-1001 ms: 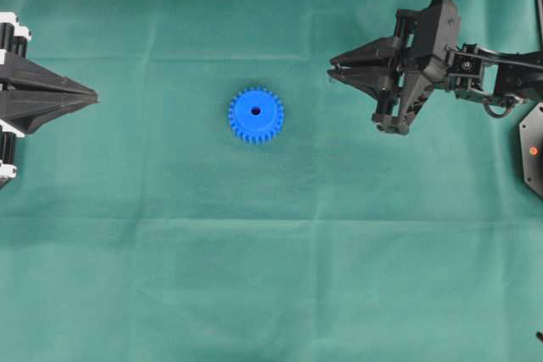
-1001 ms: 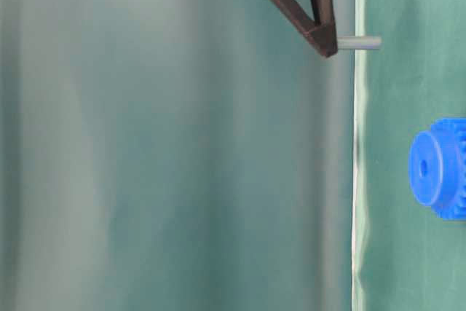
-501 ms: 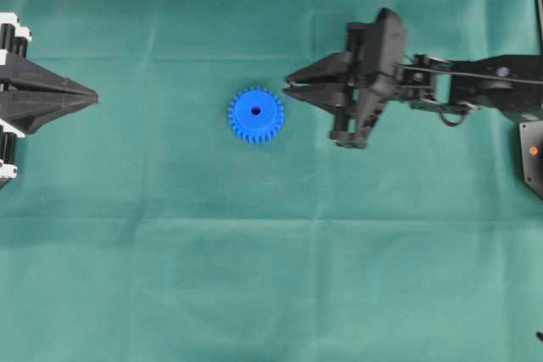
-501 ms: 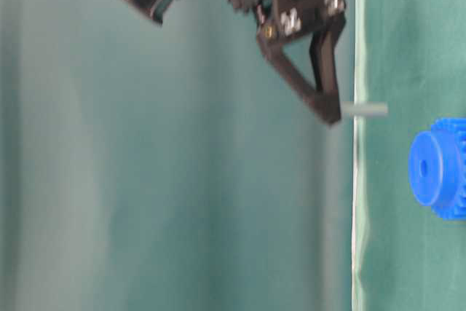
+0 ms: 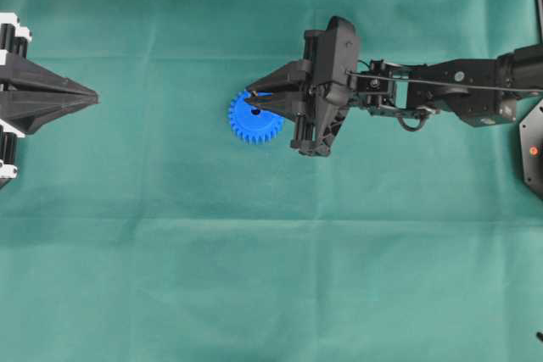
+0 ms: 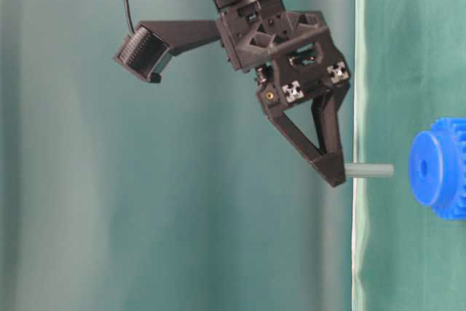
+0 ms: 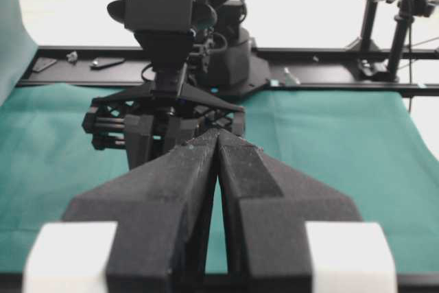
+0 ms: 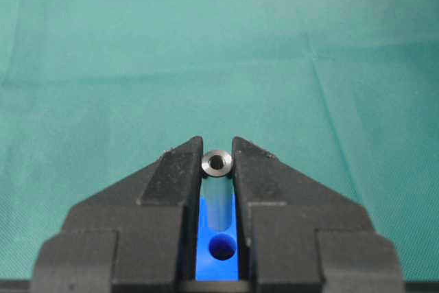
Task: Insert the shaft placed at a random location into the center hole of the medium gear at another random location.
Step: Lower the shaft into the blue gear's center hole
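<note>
Open cloth all around the medium gear.

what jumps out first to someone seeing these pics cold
The bright blue medium gear lies on the green cloth near the middle of the overhead view. The right gripper reaches over it from the right, shut on the small grey shaft; in the table-level view the pin points at the gear's face but is not yet in the center hole. At the left edge, the left gripper sits shut, away from the gear.
</note>
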Available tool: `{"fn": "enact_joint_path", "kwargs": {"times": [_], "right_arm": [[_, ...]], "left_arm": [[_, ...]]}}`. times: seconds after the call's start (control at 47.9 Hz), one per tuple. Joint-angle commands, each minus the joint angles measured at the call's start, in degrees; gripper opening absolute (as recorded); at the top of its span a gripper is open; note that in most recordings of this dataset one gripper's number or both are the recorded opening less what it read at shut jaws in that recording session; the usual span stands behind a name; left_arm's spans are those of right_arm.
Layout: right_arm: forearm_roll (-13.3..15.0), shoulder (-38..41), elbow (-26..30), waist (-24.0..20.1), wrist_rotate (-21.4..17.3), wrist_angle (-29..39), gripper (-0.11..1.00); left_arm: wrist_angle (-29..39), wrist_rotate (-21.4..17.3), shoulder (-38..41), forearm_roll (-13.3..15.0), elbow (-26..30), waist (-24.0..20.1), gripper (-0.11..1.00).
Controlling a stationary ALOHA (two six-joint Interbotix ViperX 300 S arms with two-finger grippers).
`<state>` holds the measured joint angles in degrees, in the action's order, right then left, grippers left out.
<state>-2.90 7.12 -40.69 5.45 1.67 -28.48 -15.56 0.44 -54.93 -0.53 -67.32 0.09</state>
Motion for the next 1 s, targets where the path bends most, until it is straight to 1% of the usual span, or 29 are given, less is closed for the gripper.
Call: {"fn": "enact_joint_path", "kwargs": {"times": [0.0,0.334,0.772,0.981], "right_arm": [[-0.3,-0.8,1.3,0.0,0.4,0.0,0.14],[-0.3,0.0,1.1,-0.1,0.4,-0.4,0.14],[-0.4,4.8,1.3,-0.1,0.2,-3.3,0.14],[-0.5,6.2,1.4,-0.1,0.2,-3.6,0.14]], "left_arm": [[-0.3,0.0,0.5,-0.2,1.0,0.1,0.00],[-0.3,0.0,0.4,-0.2,1.0,0.0,0.00],[-0.3,0.0,0.5,-0.2,1.0,0.0,0.00],[-0.3,0.0,0.5,-0.2,1.0,0.1,0.00]]}}
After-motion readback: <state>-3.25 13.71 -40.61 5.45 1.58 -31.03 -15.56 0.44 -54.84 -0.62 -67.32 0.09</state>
